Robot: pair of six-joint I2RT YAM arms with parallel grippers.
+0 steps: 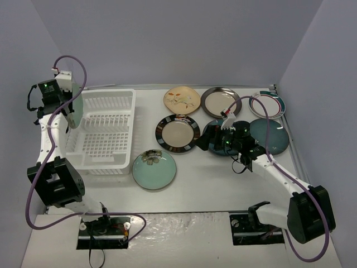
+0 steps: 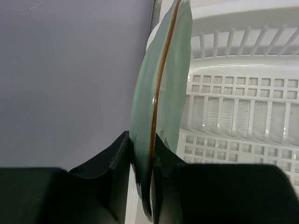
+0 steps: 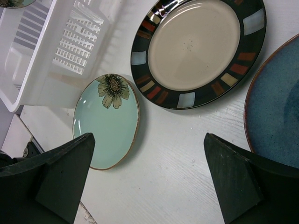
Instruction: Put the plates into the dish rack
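My left gripper [image 1: 68, 111] is shut on a light teal plate [image 1: 77, 106] and holds it upright, edge-on, over the left end of the white dish rack [image 1: 106, 134]. The left wrist view shows the pads clamped on the plate's [image 2: 163, 84] rim, with the rack [image 2: 243, 107] behind. My right gripper [image 1: 209, 144] is open and empty, well above a dark blue plate [image 1: 215, 131]. In the right wrist view it [image 3: 149, 182] hovers above bare table between a teal flower plate [image 3: 107, 121], a dark-rimmed beige plate [image 3: 198, 46] and the blue plate [image 3: 280, 107].
Flat on the table lie a teal flower plate [image 1: 154, 169], a dark-rimmed beige plate [image 1: 177, 134], a tan floral plate [image 1: 182, 100], another beige plate [image 1: 221, 101], a white plate with a teal-red rim [image 1: 266, 105] and a second dark blue plate [image 1: 269, 135]. Walls close in left, right and back.
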